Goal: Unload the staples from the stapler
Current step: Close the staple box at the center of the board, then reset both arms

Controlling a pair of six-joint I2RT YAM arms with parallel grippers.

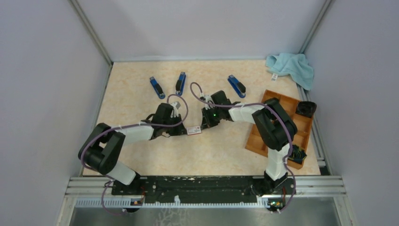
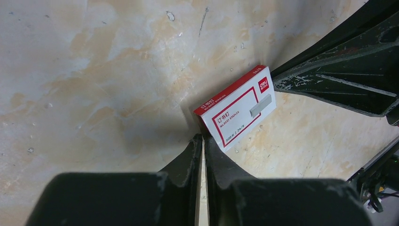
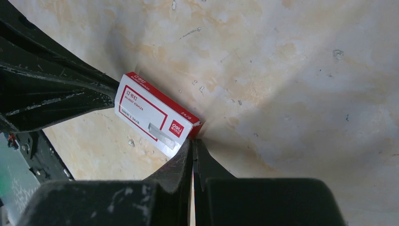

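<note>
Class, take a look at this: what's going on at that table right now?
Both arms meet at a small staple box in the middle. The left gripper and right gripper are both shut, with their tips at opposite ends of the box and neither clasping it. Three blue staplers lie untouched farther back. No loose staples show.

left gripper [image 1: 184, 131]: low, aimed 4 o'clock, jaws pressed together.
right gripper [image 1: 203, 126]: low, aimed 7 o'clock, jaws pressed together.
</note>
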